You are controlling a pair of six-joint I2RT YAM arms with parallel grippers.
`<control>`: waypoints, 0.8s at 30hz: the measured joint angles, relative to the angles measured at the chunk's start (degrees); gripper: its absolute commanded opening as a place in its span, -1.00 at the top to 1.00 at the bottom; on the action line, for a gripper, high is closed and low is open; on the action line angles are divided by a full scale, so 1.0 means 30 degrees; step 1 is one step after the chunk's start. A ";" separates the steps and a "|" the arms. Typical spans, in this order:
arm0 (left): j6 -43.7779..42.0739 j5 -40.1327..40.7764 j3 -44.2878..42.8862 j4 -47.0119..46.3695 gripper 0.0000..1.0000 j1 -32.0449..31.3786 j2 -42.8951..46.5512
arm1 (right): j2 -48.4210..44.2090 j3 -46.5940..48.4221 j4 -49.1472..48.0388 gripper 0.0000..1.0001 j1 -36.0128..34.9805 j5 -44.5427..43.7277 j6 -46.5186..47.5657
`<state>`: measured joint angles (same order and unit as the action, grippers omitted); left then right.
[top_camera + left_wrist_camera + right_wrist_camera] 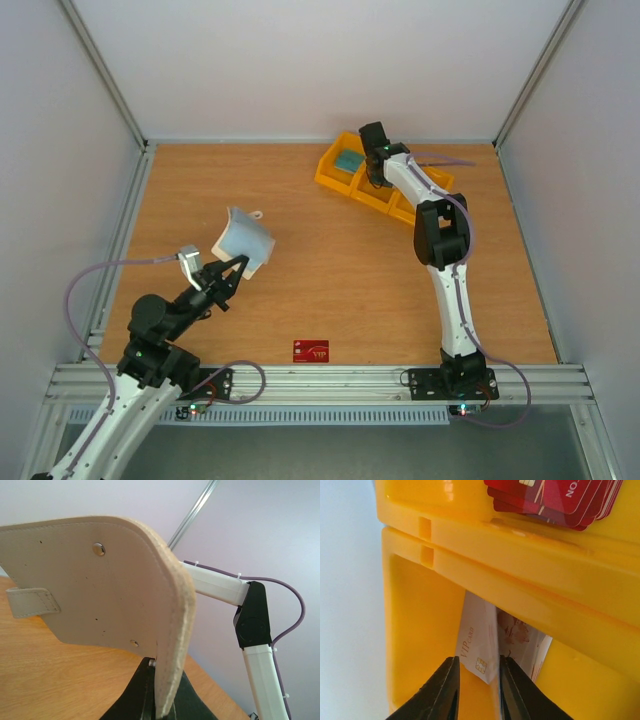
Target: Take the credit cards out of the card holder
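from above, the right arm's own wrist hides its fingertips and part of the yellow tray point(324, 178), and we cannot tell what the teal thing point(348, 161) in its end compartment is. the inside of the card holder point(100, 595) faces away from the left wrist camera, so whether any cards are in it is hidden; only its cream outside and snap tab point(32, 602) show. in the right wrist view, one tray compartment holds a pale vip card point(477, 645) leaning on the wall, with a second pale card point(520, 640) with reddish print just beside it. the compartment past the divider holds a fanned stack of red cards point(555, 500), cut off at the frame edge. a single red card point(311, 351) lies on the table point(350, 290) near the front edge. the right gripper point(479, 685) reaches down into the tray, jaws parted either side of the vip card's lower corner. the left gripper point(235, 268) is clamped on the holder's bottom edge, holding it upright off the table.
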<state>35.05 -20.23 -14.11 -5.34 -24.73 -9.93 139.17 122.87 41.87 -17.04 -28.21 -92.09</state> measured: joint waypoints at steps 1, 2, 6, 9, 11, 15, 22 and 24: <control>0.0000 0.0022 0.0000 0.0015 1.00 0.0000 0.0029 | 0.0051 0.0000 -0.0124 0.42 0.0051 0.0131 0.0000; 0.0000 0.0044 0.0000 0.0015 1.00 0.0000 0.0073 | 0.0117 0.0015 -0.0255 0.38 0.0102 0.0277 0.0000; 0.0007 0.0051 0.0000 0.0015 1.00 0.0000 0.0124 | 0.0321 0.0015 -0.0532 0.25 0.0131 0.0656 0.0007; 0.0007 0.0051 0.0007 0.0015 1.00 0.0000 0.0175 | 0.0328 0.0044 -0.0539 0.14 0.0131 0.0787 0.0007; 0.0007 0.0051 0.0007 0.0015 0.99 0.0000 0.0240 | 0.0328 0.0146 -0.0568 -0.04 0.0131 0.0925 0.0007; 0.0007 0.0051 0.0029 0.0015 1.00 0.0000 0.0270 | 0.0328 0.0590 -0.0707 -0.91 0.0146 0.1253 0.0007; 0.0007 0.0066 0.0036 0.0029 0.99 0.0000 0.0364 | 0.0328 0.0976 -0.0954 -0.97 0.0255 0.1792 0.0007; 0.0007 0.0066 0.0036 0.0029 0.99 0.0000 0.0386 | 0.0328 0.0976 -0.0969 -0.97 0.0306 0.1902 0.0007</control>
<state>35.07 -20.03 -14.00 -5.26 -24.73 -8.78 140.16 125.80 38.96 -16.12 -22.50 -92.07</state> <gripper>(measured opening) 0.036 0.985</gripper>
